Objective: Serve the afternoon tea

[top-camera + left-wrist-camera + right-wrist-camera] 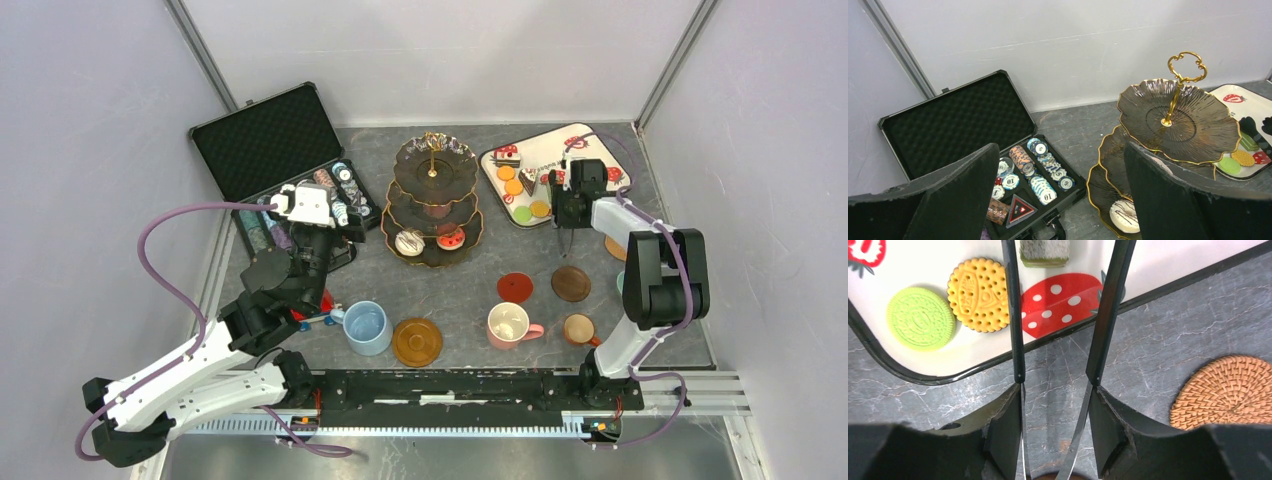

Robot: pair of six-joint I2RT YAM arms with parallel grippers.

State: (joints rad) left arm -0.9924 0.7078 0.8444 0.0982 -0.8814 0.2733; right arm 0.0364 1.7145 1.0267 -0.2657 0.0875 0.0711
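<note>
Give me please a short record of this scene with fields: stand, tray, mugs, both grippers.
stand: three tiers, donut and red treat on lowest tier
tray: biscuits and cake pieces lie on it
mugs: blue mug, pink mug, small brown mug, on the table
left gripper: open, near poker chip case
right gripper: part open around tongs, tips over tray edge
</note>
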